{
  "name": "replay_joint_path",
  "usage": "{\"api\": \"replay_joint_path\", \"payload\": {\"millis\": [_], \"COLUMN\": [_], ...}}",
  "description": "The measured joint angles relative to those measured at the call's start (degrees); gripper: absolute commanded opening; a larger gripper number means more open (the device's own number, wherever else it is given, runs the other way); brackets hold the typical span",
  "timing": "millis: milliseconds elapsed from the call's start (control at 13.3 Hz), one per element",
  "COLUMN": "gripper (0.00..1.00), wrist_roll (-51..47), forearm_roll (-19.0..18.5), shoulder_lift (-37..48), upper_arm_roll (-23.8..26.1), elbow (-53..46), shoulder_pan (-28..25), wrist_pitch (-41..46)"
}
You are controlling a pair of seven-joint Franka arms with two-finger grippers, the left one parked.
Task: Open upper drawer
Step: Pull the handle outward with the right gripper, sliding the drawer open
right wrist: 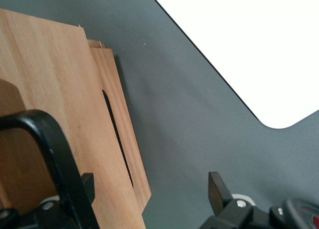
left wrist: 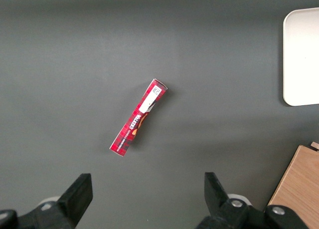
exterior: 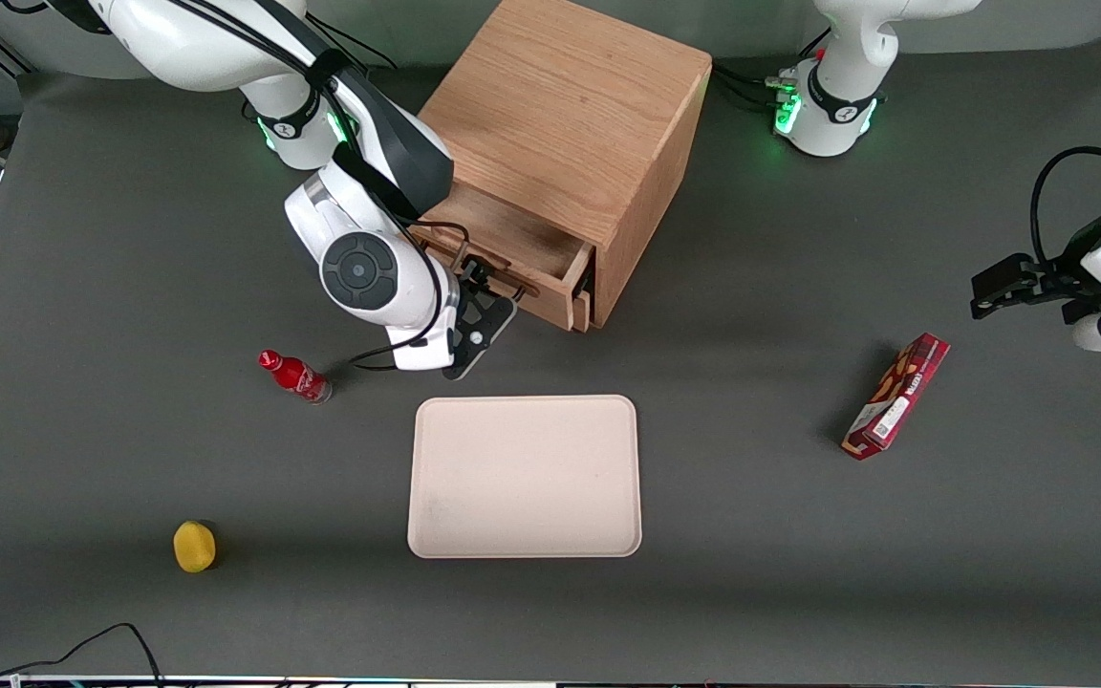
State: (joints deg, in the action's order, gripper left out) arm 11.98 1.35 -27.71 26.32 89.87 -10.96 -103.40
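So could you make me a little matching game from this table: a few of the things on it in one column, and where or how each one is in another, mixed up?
Things:
1. upper drawer
2. gripper
3. red bottle
4. snack box
5. yellow fruit

Places or states:
A. lying toward the parked arm's end of the table
B. pulled partway out of the oak cabinet
C. nearest the front camera, toward the working arm's end
D. at the drawer's front, by its handle
E. standing between the working arm and the yellow fruit

Pairs: 1-B, 2-D, 3-E, 4-A, 5-C
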Motion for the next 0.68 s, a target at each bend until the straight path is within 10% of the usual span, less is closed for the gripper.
{"api": "replay_joint_path", "payload": {"millis": [676], "gripper": [1.00], "wrist_roll": [5.1], "forearm_roll": [-0.6], "shoulder_lift": [-1.2], "upper_arm_roll": [-1.9], "elbow": [-2.1], "shoulder_pan": [0.2], "wrist_pitch": [-0.1]}}
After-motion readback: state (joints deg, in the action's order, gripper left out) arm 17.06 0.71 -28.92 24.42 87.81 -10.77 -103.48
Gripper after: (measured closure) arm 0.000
